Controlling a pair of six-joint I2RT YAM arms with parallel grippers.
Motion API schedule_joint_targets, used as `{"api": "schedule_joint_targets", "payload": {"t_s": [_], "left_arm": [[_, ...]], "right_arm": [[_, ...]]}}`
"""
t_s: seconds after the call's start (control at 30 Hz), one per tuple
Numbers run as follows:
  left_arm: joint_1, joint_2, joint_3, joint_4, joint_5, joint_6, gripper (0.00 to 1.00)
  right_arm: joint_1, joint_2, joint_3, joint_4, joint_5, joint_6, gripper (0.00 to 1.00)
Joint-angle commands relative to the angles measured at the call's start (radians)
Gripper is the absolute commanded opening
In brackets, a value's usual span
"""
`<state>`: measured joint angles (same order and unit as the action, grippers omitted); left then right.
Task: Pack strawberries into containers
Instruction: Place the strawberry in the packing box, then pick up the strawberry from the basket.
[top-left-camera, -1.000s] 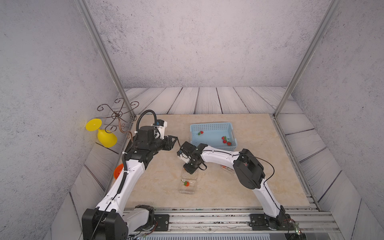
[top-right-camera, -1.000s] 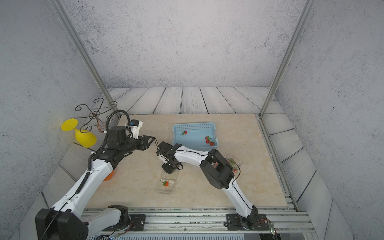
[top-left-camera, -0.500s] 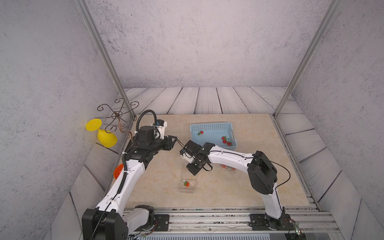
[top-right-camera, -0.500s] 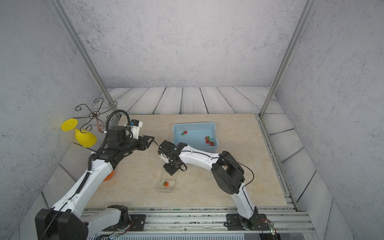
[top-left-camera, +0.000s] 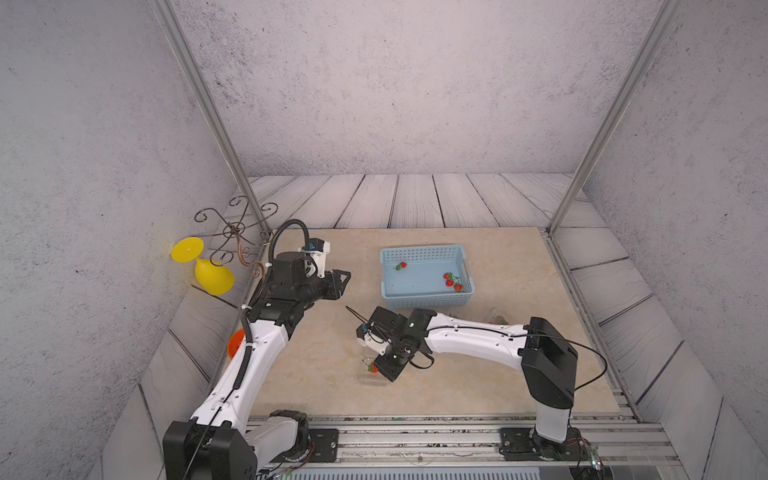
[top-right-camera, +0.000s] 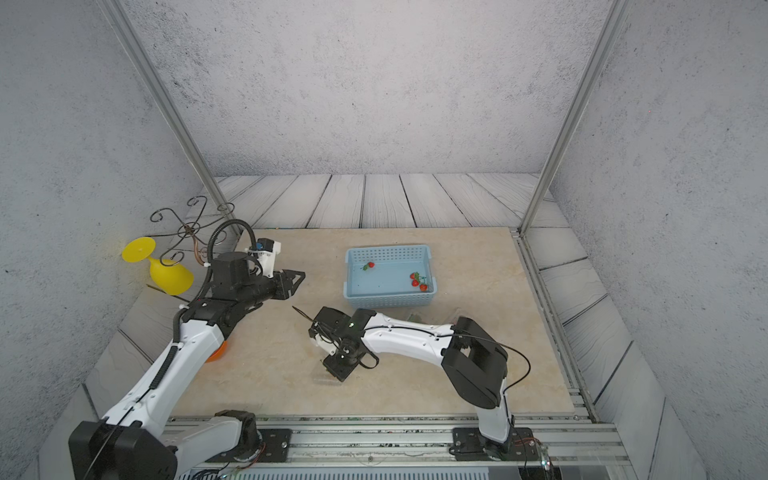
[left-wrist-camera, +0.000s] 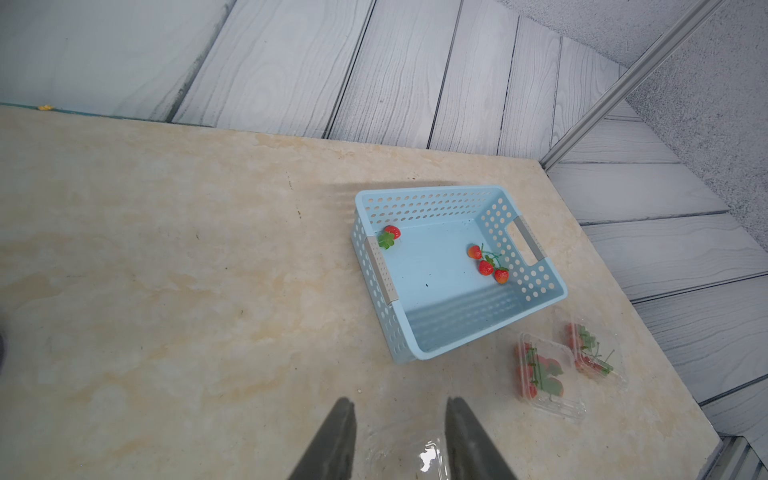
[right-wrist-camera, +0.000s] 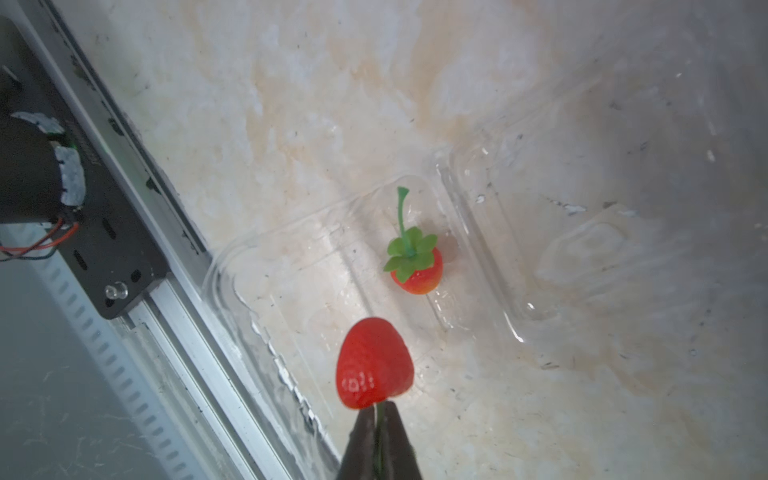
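Right wrist view: strawberry (right-wrist-camera: 374, 361) pinched by its stem.
The right gripper (right-wrist-camera: 380, 411) clamped it over the open container (right-wrist-camera: 218, 270); the left gripper (left-wrist-camera: 399, 419) stood parted, holding nothing.

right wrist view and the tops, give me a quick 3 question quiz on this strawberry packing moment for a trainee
1. True or false: the right gripper has its jaws shut on the stem of a strawberry over the open clear container.
2. How many strawberries lie in the blue basket? A two, B four, C seven.
3. Fill in: the open clear container already holds ___ berry.
Key: 1 true; 2 B; 3 one.
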<state>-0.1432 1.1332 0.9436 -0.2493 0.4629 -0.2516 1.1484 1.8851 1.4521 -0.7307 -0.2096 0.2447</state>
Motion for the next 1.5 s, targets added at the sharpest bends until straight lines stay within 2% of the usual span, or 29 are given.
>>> {"api": "schedule_joint_targets", "payload": {"t_s": [0.0, 0.1, 0.17, 0.33, 0.57, 0.7, 0.87, 0.97, 1.1, 1.47], "left_arm": [[0.010, -0.020, -0.009, 0.019, 0.010, -0.005, 0.40], [0.010, -0.018, -0.009, 0.023, 0.017, -0.006, 0.40], [0.009, -0.017, -0.009, 0.021, 0.017, -0.005, 0.40], [0.008, -0.015, -0.006, 0.015, 0.025, 0.002, 0.40], [-0.021, -0.002, -0.004, 0.010, 0.047, 0.012, 0.40], [-0.032, 0.008, -0.004, 0.016, 0.067, 0.012, 0.40], [-0.047, 0.017, -0.004, 0.017, 0.072, 0.014, 0.40], [-0.047, 0.022, -0.003, 0.016, 0.073, 0.015, 0.40], [-0.047, 0.030, -0.004, 0.020, 0.080, 0.013, 0.40], [-0.047, 0.033, -0.005, 0.018, 0.074, 0.018, 0.40]], "right_arm": [[0.019, 0.003, -0.003, 0.013, -0.008, 0.034, 0.19], [0.020, -0.010, -0.004, 0.008, 0.018, 0.037, 0.36], [0.019, -0.025, 0.000, 0.002, 0.059, 0.034, 0.42], [-0.032, -0.055, 0.066, -0.059, 0.204, 0.019, 0.44], [-0.290, -0.063, 0.147, 0.022, 0.180, 0.001, 0.45], [-0.430, 0.049, 0.271, 0.042, 0.174, -0.022, 0.47], [-0.528, 0.278, 0.535, -0.009, 0.160, -0.056, 0.48], [-0.563, 0.410, 0.681, -0.044, 0.133, -0.064, 0.49], [-0.593, 0.535, 0.795, -0.024, 0.072, -0.041, 0.50], [-0.618, 0.727, 0.934, 0.095, -0.006, 0.035, 0.54]]}}
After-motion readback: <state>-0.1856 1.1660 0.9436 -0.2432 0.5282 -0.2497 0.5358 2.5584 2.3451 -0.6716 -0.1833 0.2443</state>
